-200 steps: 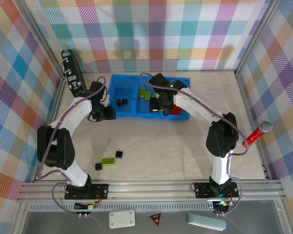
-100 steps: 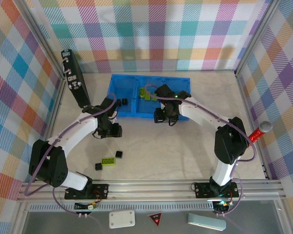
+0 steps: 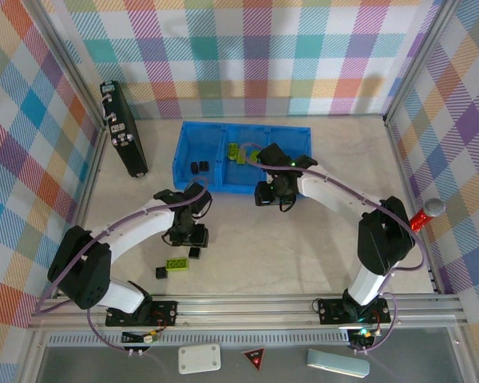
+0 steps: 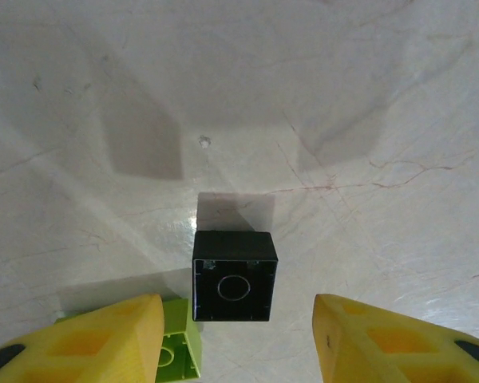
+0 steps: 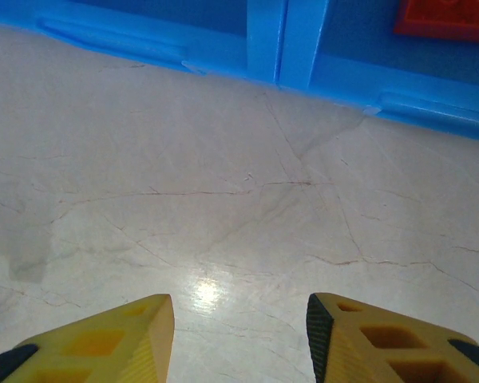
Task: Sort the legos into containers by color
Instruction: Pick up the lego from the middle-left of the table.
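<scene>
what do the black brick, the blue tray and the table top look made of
Black brick: likely hard moulded plastic, glossy; edges catch light, round stud ring on top. Blue tray: plastic too, smooth thin walls, soft sheen. Table top: pale, veined, marble-like, slightly shiny; could be laminate.

Left arm (image 3: 136, 233): white moulded link shells between black joint housings, on a black base plate (image 3: 141, 309). A grey-purple cable (image 3: 136, 217) runs along the outside of the links.

Right arm (image 3: 335, 191): same build, white shells and black housings, with its own grey-purple cable (image 3: 245, 149). Small green indicator light (image 3: 291, 163) on the black wrist housing.

Left fingers (image 4: 104, 339): yellow plastic wedges with shallow rectangular recesses moulded into the faces and a black patch at each outer lower corner.

Right fingers (image 5: 383, 339): same yellow wedges and recesses. The inner edge of one carries a dark textured strip.
</scene>
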`<state>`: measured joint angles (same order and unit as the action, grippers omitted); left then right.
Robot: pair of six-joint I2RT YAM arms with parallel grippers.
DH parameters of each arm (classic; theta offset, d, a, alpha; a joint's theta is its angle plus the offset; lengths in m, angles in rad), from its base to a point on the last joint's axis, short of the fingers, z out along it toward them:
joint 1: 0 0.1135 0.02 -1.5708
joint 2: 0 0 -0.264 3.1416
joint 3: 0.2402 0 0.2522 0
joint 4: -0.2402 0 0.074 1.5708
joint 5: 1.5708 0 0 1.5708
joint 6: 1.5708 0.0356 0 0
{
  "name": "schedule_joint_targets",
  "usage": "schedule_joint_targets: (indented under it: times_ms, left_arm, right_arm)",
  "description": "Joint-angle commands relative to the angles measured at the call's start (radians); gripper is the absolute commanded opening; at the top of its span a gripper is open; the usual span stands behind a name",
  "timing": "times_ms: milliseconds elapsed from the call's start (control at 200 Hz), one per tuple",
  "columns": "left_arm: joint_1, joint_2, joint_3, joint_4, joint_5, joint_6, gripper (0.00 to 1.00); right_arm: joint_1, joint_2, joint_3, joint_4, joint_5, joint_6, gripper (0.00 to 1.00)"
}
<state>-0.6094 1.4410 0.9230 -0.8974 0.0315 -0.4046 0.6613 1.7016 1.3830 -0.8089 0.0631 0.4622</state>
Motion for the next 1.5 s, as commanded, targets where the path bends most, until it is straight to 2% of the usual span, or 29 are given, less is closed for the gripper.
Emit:
schedule_joint_targets:
  times_ms: [0,645,945,1495]
  left_arm:
    - [-0.023,0.026,-0.029,0.012,-0.018,-0.03,0.53]
    - [-0.033,0.072,-0.093,0.086,0.0,-0.04,0.47]
    - [-0.036,0.073,-0.084,0.077,-0.003,-0.036,0.39]
    - [-0.035,0.081,0.009,-0.001,-0.055,-0.043,0.38]
  right_arm:
    - [0.006,-0.035,-0.014,-0.004,0.011,-0.005,0.49]
    - [0.006,-0.043,-0.022,-0.009,0.024,0.005,0.49]
    - [0.006,-0.043,-0.028,-0.006,0.02,0.009,0.49]
    - [0.006,-0.074,-0.075,-0.001,0.02,0.035,0.49]
